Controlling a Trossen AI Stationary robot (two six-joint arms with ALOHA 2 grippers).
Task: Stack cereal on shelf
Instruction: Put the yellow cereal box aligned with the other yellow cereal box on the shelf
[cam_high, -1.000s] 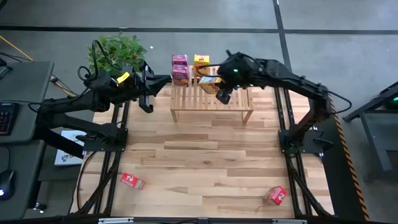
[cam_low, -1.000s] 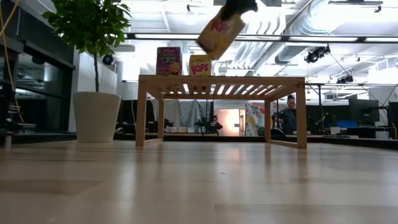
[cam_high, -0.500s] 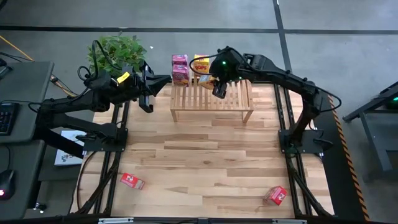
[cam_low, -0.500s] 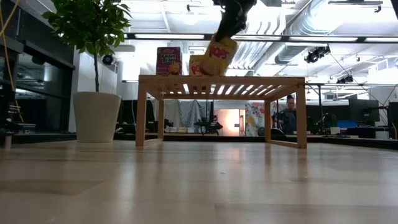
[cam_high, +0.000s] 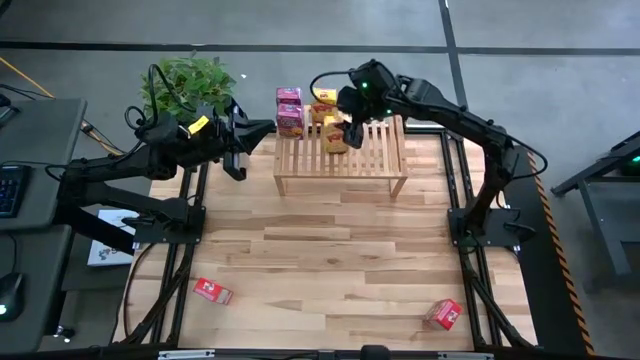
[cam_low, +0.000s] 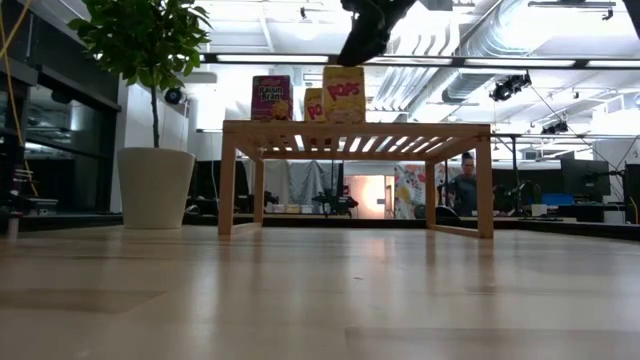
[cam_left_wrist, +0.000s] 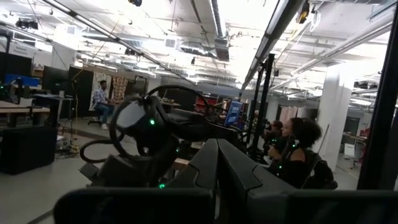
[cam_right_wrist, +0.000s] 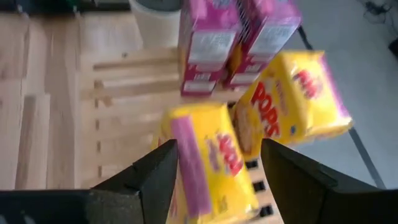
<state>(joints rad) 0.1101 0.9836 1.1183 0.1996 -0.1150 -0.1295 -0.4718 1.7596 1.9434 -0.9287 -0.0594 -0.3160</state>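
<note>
The light-wood slatted shelf (cam_high: 345, 160) stands at the table's far side. Two pink cereal boxes (cam_high: 289, 110) and a yellow one (cam_high: 322, 100) stand on its far left part. A second yellow box (cam_high: 335, 134) stands upright on the slats just in front of them, as the low view (cam_low: 343, 95) shows. My right gripper (cam_high: 351, 103) is open at the top of this box (cam_right_wrist: 205, 158). Two red boxes (cam_high: 212, 291) (cam_high: 442, 314) lie on the table near the front edge. My left gripper (cam_high: 240, 152) is shut and empty, left of the shelf.
A potted plant (cam_high: 190, 82) stands beyond the table's far left corner, behind my left arm. The shelf's right half (cam_high: 385, 150) and the wooden table (cam_high: 330, 250) between the shelf and the red boxes hold nothing. People show in the room behind (cam_low: 465, 180).
My right gripper has carried the yellow box toward the far edge and down. The box has turned from tilted to upright and now stands on the shelf's slats beside the other yellow box. The gripper has let go and is still close to it.
</note>
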